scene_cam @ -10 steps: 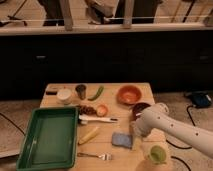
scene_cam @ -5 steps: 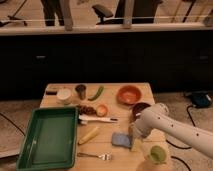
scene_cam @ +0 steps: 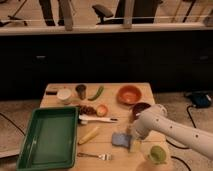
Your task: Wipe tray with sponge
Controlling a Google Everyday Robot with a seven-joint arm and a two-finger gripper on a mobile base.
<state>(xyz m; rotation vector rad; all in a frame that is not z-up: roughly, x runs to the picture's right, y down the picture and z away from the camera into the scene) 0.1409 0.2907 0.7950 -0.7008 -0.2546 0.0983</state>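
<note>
I'm working over the wooden table (scene_cam: 146,91), and the biggest thing on it is the green tray (scene_cam: 47,136). It sits well off to the left of the gripper, at the table's left edge, with nothing lying in it that I can see. The white arm (scene_cam: 172,130) reaches in from the lower right and ends at the gripper (scene_cam: 132,142), which hangs low over the table just beside the right edge of the sponge (scene_cam: 119,139), close enough that I can't say whether they touch. The gripper is spread open.

Beyond the gripper, toward the far side, stand the orange bowl (scene_cam: 129,94) and, nearer, the dark-red bowl (scene_cam: 140,107). A green cup (scene_cam: 157,154) stands just to its right, at the near edge. The white-handled brush (scene_cam: 95,119) and the yellow piece (scene_cam: 89,135) both lie to its left, between sponge and tray.

I judge this to be the pick-up step: the sponge lies flat on the table, not yet lifted, and no wiping has begun. The next move calls for settling squarely over the thin pad and closing low enough to catch it. After that comes a lift and a leftward carry that clears the yellow piece and the tray's raised rim.
</note>
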